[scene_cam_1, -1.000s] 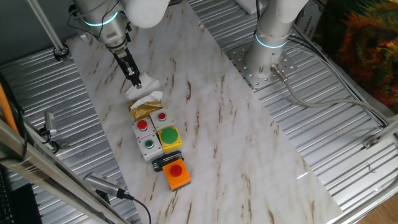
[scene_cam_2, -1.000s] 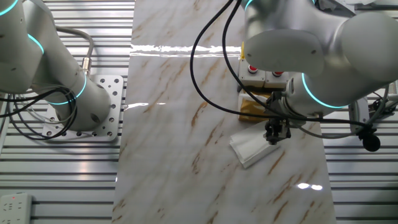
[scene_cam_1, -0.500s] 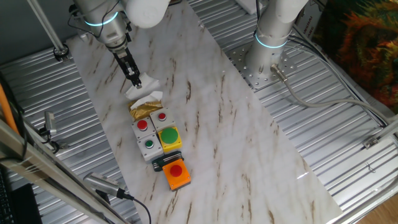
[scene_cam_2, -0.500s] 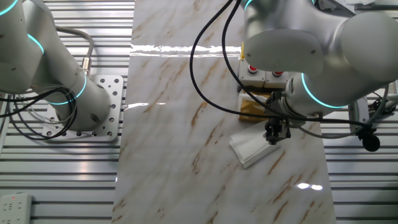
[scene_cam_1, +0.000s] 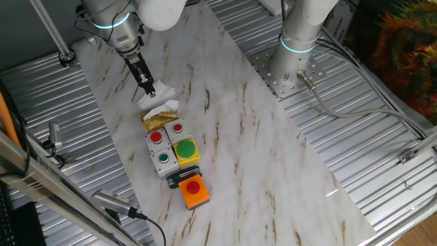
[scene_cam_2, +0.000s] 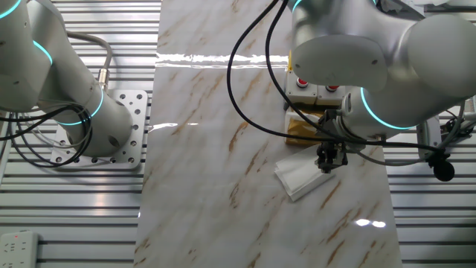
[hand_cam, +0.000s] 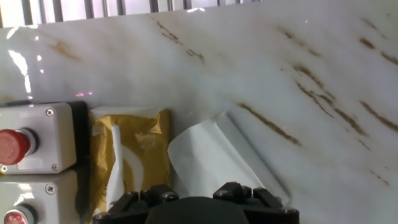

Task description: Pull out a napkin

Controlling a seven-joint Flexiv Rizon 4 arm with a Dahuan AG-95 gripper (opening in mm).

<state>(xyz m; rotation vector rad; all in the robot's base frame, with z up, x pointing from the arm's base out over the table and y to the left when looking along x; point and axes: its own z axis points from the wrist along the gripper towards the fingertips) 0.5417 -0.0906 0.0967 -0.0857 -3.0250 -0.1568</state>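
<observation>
White marble tabletop (scene_cam_1: 232, 123) with brown veins runs diagonally across ribbed metal decking, and a second arm's base stands bolted to a plate beside it. Near the far end of the slab the gripper (scene_cam_1: 149, 89) points down from the arm, its dark fingers open over the napkin (scene_cam_1: 156, 97). From the other fixed view the gripper (scene_cam_2: 328, 164) is right over the napkin (scene_cam_2: 301, 179), which lies flat on the marble as a white sheet with one corner jutting toward the camera. The fingertips are open over the sheet and not pinching the paper, but none of the views shows the tips clearly enough to say whether they rest on it. In the hand view the napkin (hand_cam: 217, 158) spreads out just beside the gold packet (hand_cam: 130, 155), its near edge running under the dark gripper body at the bottom of the frame; a strip of white tissue shows at the packet's slot. The gold packet (scene_cam_1: 160, 119) lies between the napkin and the grey button box (scene_cam_1: 167, 147), touching the box, which carries red and green buttons. Beyond that sit a yellow box with a green button (scene_cam_1: 186, 150) and an orange box with a red button (scene_cam_1: 194, 190).
</observation>
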